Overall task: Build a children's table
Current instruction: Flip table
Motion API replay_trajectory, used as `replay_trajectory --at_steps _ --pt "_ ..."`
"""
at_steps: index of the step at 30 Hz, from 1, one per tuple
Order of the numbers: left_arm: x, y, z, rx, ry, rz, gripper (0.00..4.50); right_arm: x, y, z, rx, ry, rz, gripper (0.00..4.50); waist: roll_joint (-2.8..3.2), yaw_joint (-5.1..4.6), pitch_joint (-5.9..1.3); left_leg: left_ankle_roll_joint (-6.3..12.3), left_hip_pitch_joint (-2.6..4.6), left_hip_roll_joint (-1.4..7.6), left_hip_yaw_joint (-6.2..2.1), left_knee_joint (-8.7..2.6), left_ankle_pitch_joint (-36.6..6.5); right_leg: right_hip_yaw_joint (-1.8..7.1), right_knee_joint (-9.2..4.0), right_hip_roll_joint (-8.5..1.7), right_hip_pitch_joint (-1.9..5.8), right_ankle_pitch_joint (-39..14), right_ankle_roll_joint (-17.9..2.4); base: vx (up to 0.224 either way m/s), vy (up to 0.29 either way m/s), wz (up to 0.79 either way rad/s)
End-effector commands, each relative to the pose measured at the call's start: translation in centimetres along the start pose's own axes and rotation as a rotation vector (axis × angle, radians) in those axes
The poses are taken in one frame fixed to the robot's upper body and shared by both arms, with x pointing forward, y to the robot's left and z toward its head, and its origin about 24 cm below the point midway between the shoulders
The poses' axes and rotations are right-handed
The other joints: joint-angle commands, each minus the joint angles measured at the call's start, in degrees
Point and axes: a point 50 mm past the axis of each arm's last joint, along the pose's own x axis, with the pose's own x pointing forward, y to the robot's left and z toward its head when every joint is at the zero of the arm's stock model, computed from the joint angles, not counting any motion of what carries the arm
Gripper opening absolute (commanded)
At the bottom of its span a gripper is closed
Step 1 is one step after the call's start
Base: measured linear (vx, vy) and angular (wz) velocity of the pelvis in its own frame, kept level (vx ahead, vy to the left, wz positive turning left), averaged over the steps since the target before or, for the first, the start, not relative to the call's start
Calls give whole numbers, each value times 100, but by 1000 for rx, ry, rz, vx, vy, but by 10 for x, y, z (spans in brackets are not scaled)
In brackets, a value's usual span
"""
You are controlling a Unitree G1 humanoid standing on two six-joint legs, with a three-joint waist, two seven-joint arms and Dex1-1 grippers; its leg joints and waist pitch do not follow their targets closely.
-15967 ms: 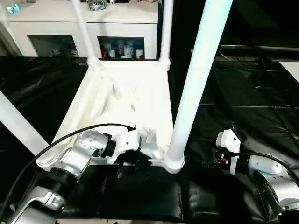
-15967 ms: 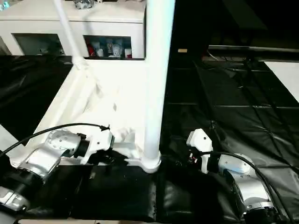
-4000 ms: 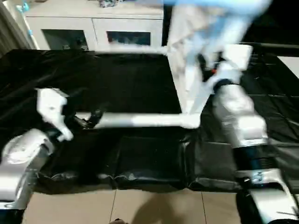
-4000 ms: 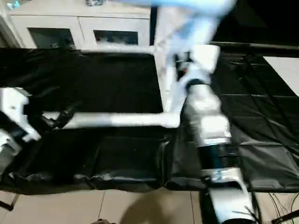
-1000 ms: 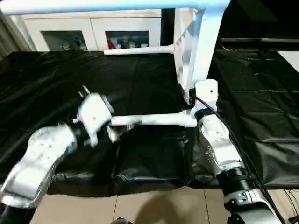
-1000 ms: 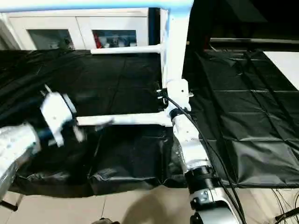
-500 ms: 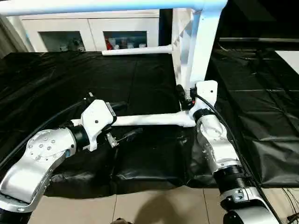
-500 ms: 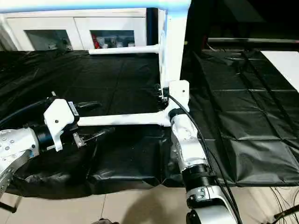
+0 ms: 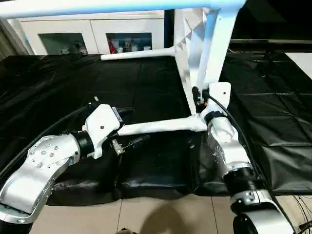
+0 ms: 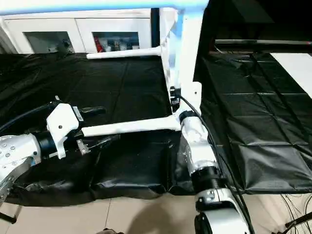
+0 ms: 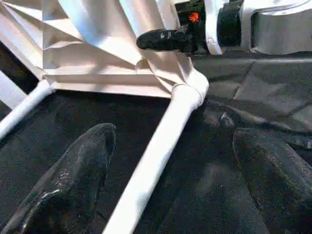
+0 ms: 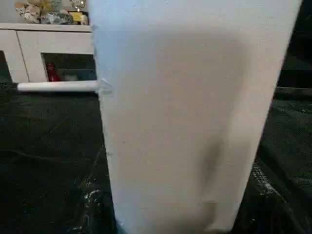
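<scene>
**On the black surface, a table standing on its edge with nothing firmly holding it**

The black-sheeted surface (image 9: 73,78) ran back to a white glass-door cabinet (image 9: 97,34). On the sheet the children's table (image 9: 191,48) lay tipped on its side: its top stood upright on one long edge, ribbed underside facing the robot's left. The 3 legs I could see stuck out level in that direction, 1 high across the view (image 9: 97,7), 1 low at the far corner (image 9: 136,52) and 1 low at the near corner (image 9: 156,126).

The left pincer (image 9: 133,126) stood wide, its fingers (image 11: 78,175) either side of the near low leg without clamping it. The right pincer (image 9: 197,95) was up against the near edge of the top, just above that leg's socket. I could not tell whether it had closed on the rim.

The worry, to my eye, was balance. A top resting on 1 thin edge could topple or skid on the slick, wrinkled sheet if the right arm pushed without a proper grip. If the left pincer closed and lifted, the long leg would act as a lever, and it might twist in its socket or pull out. A fold in the sheet near the front edge might also catch the lower corner.
</scene>
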Motion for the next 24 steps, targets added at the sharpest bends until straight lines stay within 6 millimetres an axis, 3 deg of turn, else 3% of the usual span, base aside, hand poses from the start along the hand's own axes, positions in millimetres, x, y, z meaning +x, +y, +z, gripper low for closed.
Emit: replay_trajectory --at_steps 1,12,16,18,19,24 --pt "-1 -1 2 13 10 1 429 2 5 1 -24 9 19 194 -25 10 -355 -158 154 180 -69 -389 -1085 197 -415 -266 179 -422 -877 0 0 0" --pt "-1 5 10 34 -16 36 429 0 -14 28 -185 -159 -83 166 -24 27 -371 -140 146 167 -60 -360 -901 194 -397 -256 188 -193 -851 0 0 0" --pt "0 9 14 48 -37 51 429 -2 -23 41 -262 -238 -126 166 -3 68 -416 -91 143 160 -60 -315 -568 182 -346 -231 188 308 -825 0 0 0" --pt "1 10 19 59 -56 56 429 -2 -31 51 -317 -287 -159 166 -17 94 -448 -59 147 156 -54 -283 -395 174 -316 -208 181 612 -821 0 0 0" --pt "1 10 20 62 -61 57 429 -2 -34 53 -327 -295 -165 166 -31 113 -431 -6 122 141 -41 -274 -376 178 -315 -207 178 675 -825 0 0 0" --pt "1 13 32 97 -92 63 429 -1 -43 65 -374 -339 -186 166 -33 147 -406 33 106 149 -47 -291 -562 178 -346 -236 182 257 -760 0 0 0"
